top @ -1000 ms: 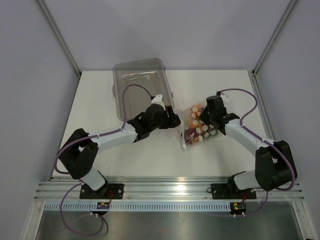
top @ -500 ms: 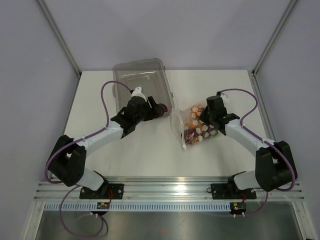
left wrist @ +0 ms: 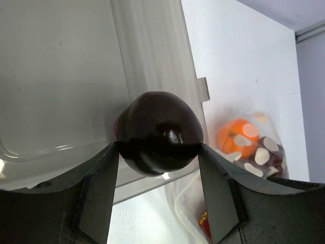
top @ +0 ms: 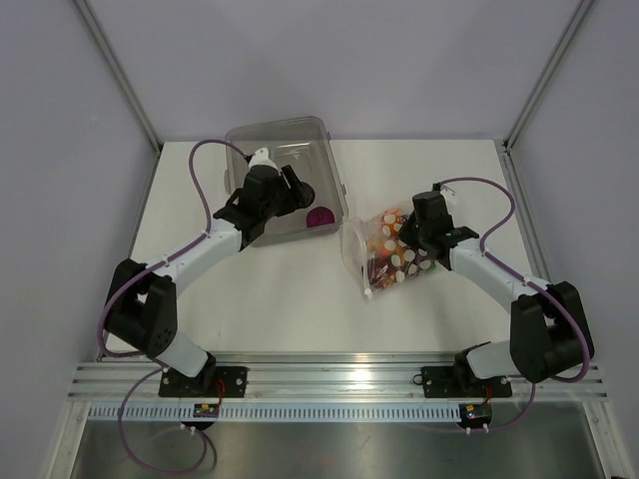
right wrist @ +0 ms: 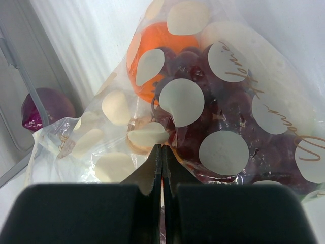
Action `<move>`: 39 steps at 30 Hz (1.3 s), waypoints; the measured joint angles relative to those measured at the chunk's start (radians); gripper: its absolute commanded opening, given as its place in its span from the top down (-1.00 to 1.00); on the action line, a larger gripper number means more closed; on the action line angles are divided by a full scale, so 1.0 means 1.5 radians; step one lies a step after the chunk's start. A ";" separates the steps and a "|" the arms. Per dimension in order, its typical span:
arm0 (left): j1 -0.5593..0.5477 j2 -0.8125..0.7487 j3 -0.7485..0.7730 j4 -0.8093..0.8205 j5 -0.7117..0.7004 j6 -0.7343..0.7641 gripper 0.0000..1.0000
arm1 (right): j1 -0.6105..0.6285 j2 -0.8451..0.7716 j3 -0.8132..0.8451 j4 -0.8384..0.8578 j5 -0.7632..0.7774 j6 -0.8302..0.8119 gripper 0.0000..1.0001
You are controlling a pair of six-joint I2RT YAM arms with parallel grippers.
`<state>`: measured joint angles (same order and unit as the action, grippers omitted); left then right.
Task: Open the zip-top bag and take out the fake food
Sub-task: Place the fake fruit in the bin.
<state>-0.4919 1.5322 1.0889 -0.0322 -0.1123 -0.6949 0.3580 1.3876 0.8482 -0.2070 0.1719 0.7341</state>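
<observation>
The zip-top bag (top: pixel 391 254) lies right of centre, clear with white dots, its mouth gaping toward the left. Fake food fills it: an orange piece (right wrist: pixel 157 46), dark grapes (right wrist: pixel 228 122) and others. My right gripper (top: pixel 409 242) is shut, pinching the bag's film (right wrist: pixel 223 101) from the right side. My left gripper (top: pixel 302 190) hangs over the clear bin, shut on a dark red round fruit (left wrist: pixel 160 132) that spans both fingers. A purple fake onion (top: pixel 319 217) lies inside the bin, also visible in the right wrist view as the onion (right wrist: pixel 45 108).
The rigid clear bin (top: pixel 275 130) stands at the back left of the white table, its right wall (left wrist: pixel 152 51) close to the bag. Grey walls and aluminium posts (top: pixel 120 75) enclose the table.
My left arm has swung back and left from the bag's mouth to above the bin, carrying the dark fruit. The right gripper and bag have stayed put.
</observation>
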 measured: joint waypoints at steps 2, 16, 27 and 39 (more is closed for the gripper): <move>0.008 0.012 0.005 -0.003 0.000 0.004 -0.08 | 0.000 0.000 0.000 0.000 0.000 0.000 1.00; 0.032 0.136 0.057 -0.038 -0.001 0.025 -0.18 | 0.000 0.000 0.000 0.000 -0.005 -0.001 1.00; 0.043 0.159 0.063 -0.053 -0.006 0.044 -0.53 | 0.000 0.000 0.000 0.000 -0.005 -0.001 1.00; 0.048 0.151 0.050 -0.042 -0.016 0.044 -0.98 | 0.000 0.000 0.000 0.000 -0.005 -0.003 1.00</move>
<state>-0.4198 1.7588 1.1633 -0.0952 -0.1368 -0.6292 0.3576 1.3872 0.8482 -0.2070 0.1650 0.7296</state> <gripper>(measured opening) 0.988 0.010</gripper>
